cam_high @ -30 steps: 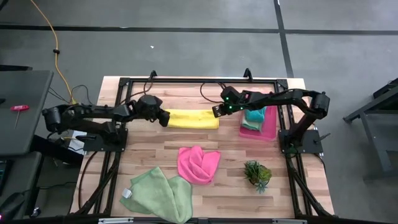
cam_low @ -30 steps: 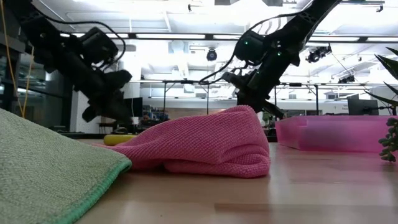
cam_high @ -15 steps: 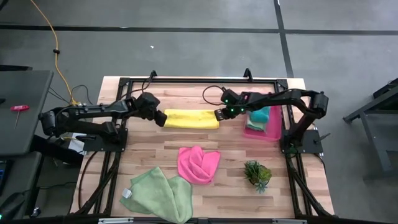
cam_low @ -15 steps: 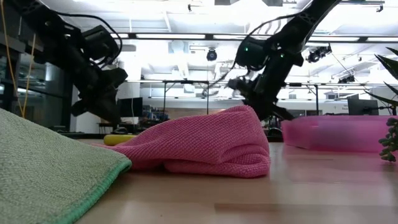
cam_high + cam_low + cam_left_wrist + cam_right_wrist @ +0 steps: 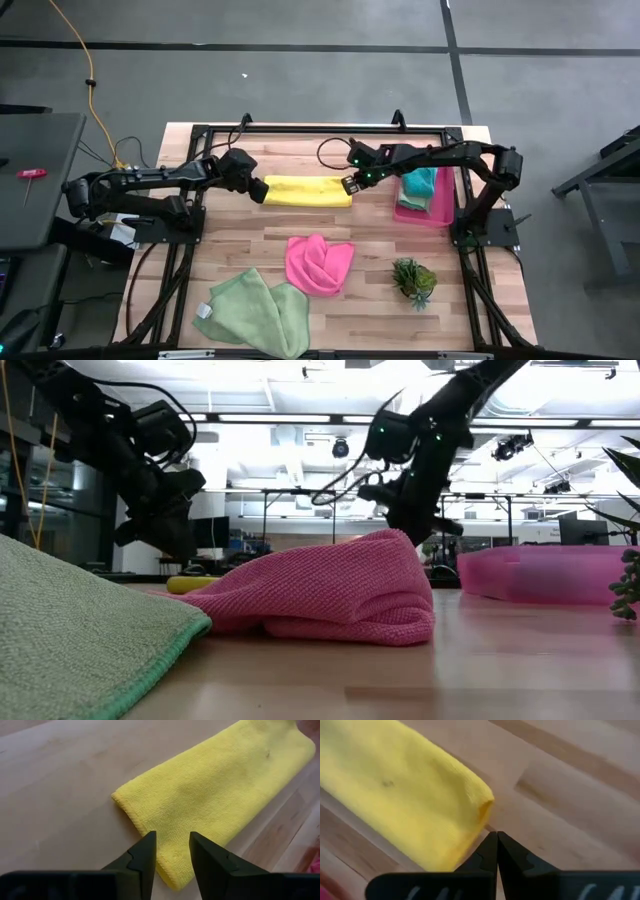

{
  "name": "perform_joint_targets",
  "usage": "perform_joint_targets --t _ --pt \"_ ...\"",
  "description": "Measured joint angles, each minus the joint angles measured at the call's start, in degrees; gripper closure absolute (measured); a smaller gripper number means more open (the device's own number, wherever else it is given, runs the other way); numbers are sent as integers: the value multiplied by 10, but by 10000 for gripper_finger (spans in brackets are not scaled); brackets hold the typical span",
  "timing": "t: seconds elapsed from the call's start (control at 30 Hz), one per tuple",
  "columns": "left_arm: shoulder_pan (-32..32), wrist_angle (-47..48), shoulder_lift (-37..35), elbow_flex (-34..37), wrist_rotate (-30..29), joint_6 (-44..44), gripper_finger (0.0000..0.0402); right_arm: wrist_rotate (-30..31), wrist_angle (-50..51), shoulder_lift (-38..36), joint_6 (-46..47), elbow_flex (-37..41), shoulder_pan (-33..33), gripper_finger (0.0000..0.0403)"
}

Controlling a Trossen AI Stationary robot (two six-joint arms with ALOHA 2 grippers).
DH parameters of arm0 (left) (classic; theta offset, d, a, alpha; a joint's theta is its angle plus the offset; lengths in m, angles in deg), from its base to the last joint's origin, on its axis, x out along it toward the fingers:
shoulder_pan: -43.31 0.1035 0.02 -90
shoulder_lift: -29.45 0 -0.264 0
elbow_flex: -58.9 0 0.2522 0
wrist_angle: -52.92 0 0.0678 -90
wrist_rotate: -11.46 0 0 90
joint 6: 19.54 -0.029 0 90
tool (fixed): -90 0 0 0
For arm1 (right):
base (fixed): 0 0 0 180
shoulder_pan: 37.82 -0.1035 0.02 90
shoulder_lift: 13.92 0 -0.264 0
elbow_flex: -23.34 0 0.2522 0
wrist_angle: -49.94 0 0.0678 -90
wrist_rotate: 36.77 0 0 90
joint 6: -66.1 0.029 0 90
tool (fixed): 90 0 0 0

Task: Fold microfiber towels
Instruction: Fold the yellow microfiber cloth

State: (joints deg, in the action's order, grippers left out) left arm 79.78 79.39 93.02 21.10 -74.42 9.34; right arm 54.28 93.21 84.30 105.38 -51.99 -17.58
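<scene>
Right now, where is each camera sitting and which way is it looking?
High view: above, facing down; both arms, yellow towel.
Low view: at tabletop height, facing across; pink towel, both arms.
Left wrist view: on the left arm; left gripper open above the yellow towel.
Right wrist view: on the right arm; right gripper shut beside it.
Both wrist views share the yellow towel.

No readable text anywhere

Checked every view, no labels, brands, numbers or signs clear enough to make out.
</scene>
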Motion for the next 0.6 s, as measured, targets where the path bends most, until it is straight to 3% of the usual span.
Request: perform_joint_targets --t 0.13,0.37,0.6 --pt "0 0 0 0 0 -1 293 0 47 0 -121 -25 4 403" --pt "0 0 0 0 0 -6 293 -44 59 4 -423 -24 -13 403" --pt "0 0 0 0 2 -6 293 -12 46 65 -487 -22 -15 403"
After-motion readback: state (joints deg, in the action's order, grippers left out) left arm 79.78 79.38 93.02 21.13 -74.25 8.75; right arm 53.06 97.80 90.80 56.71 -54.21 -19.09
